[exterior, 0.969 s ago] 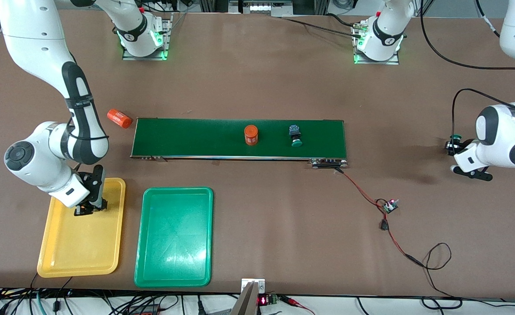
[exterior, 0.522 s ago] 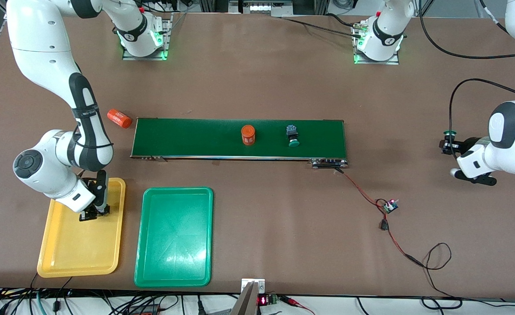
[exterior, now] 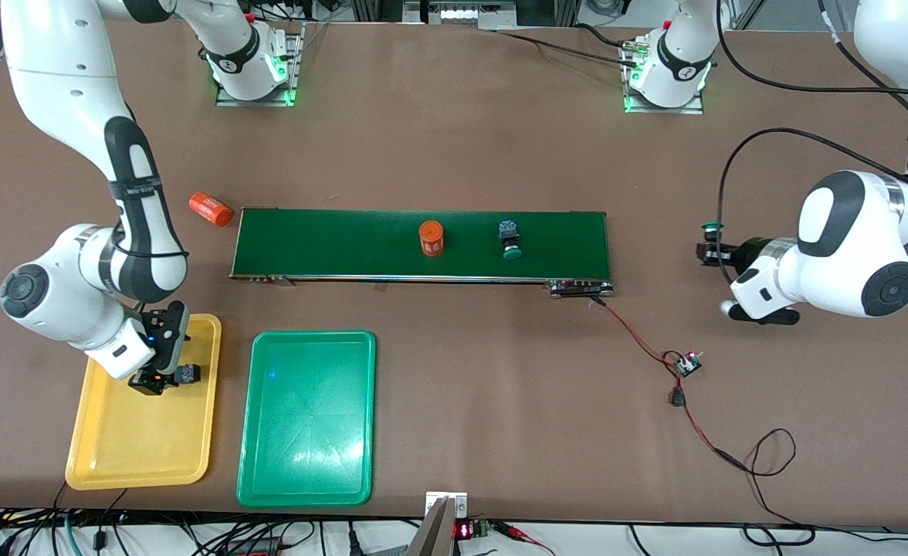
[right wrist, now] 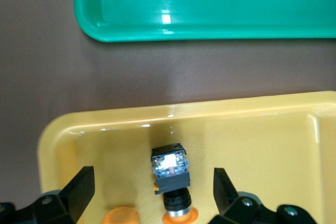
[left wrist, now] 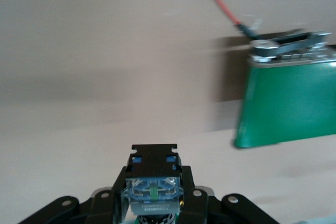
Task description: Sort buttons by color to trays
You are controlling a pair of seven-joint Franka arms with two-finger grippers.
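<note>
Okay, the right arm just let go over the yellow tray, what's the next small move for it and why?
Probably lift the right gripper straight up, clear of the yellow tray. Its jaws stand open and the orange-capped button lies in the tray between them, touching neither finger, so the drop looks done. A second orange cap shows beside it.

The green tray (exterior: 306, 418) lies bare, open to a gripper from above. On the yellow tray (exterior: 139, 440), the right gripper (exterior: 167, 376) hangs low with jaws spread over a button (right wrist: 170, 170) and a second orange cap (right wrist: 120, 216) (that corner is crowded); the part nearer the front camera is free. On the belt (exterior: 346, 243) stand an orange cylinder (exterior: 431, 238) and a green button (exterior: 509, 239), with bare stretches at both ends.
</note>
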